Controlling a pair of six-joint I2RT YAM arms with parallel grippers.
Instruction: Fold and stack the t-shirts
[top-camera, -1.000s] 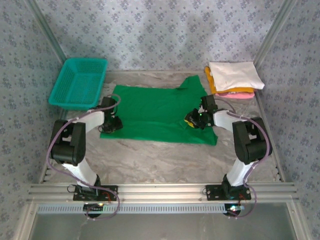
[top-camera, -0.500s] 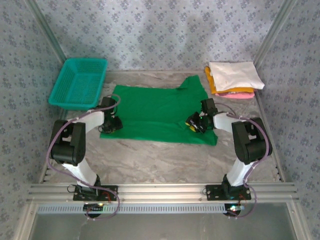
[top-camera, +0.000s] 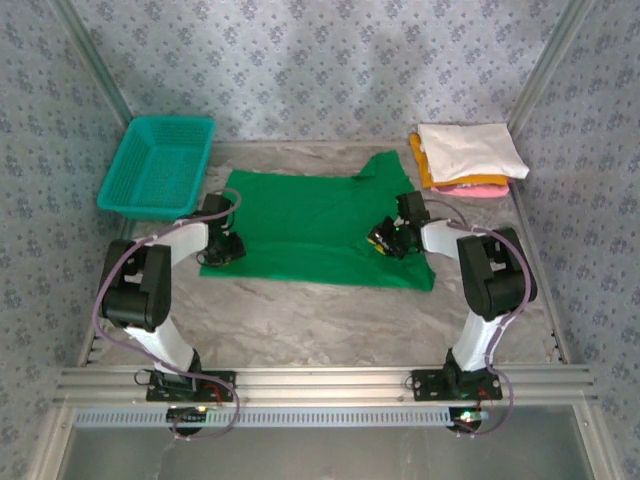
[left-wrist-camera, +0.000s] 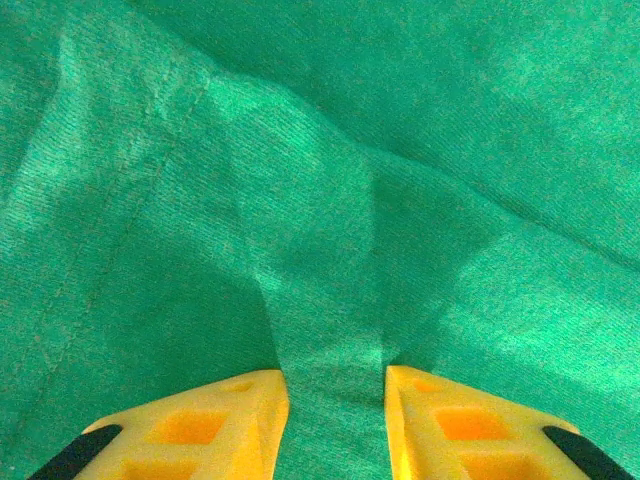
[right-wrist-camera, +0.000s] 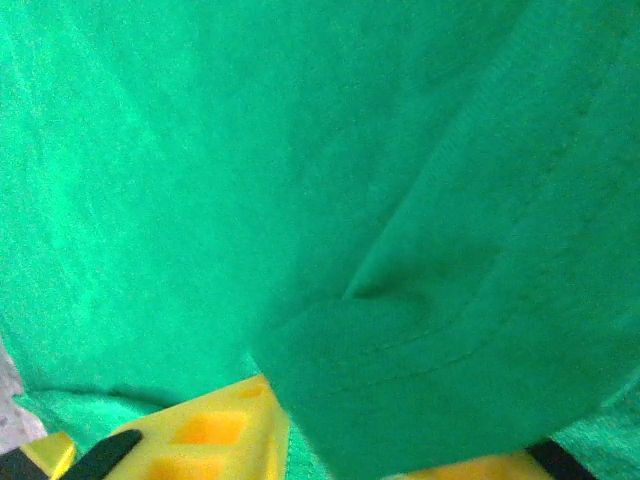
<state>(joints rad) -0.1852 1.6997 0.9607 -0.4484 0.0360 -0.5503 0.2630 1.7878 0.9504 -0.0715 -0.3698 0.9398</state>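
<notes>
Cloth of the green t-shirt (top-camera: 300, 220), spread flat on the counter (top-camera: 320, 320), lies unpinched between the parted fingers of the left pincer (left-wrist-camera: 335, 385) near its left edge. The right pincer (top-camera: 386, 240) is draped by a hem, so its grip cannot be told. At the far right corner, folded t-shirts (top-camera: 470, 152) are stacked.
</notes>
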